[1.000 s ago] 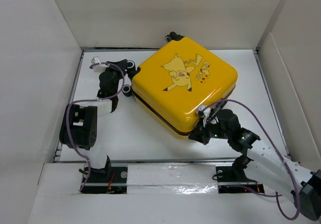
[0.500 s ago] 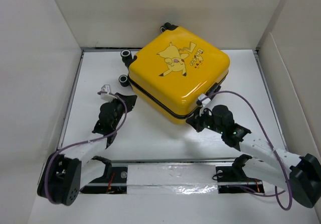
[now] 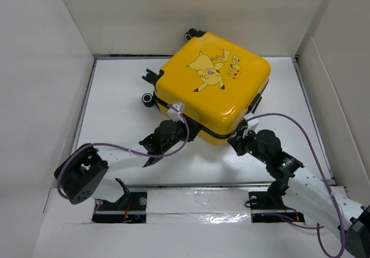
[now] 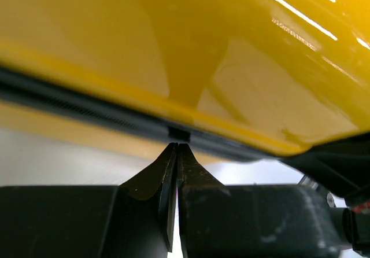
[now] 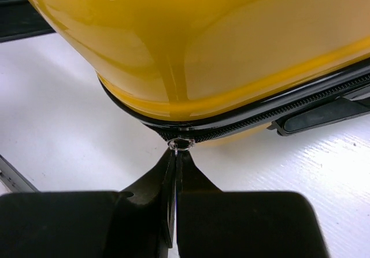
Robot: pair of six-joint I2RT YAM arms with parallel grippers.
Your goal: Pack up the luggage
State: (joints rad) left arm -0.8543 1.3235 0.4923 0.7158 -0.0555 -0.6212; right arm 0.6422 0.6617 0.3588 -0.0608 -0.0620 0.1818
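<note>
The luggage [image 3: 211, 87] is a yellow hard-shell suitcase with a Pikachu print, lying closed and flat at the back middle of the table. My left gripper [image 3: 184, 132] is shut, its tips [image 4: 177, 146] touching a small black tab [image 4: 178, 133] on the zipper band along the case's near-left edge [image 4: 202, 55]. I see nothing held between the fingers. My right gripper [image 3: 238, 141] is at the case's near corner [image 5: 202, 38], shut on the clear ring zipper pull [image 5: 180, 144]. The lining is hidden.
Black wheels [image 3: 149, 99] stick out at the case's left side, and another wheel [image 3: 191, 36] at the back. A black side handle [image 5: 324, 114] lies right of the right gripper. White walls [image 3: 46, 67] enclose the white table [image 3: 110, 96] on three sides.
The left arm swung from the table's left side to the case's near-left edge. The case turned and shifted slightly right. The right gripper stayed at the near corner zipper.
</note>
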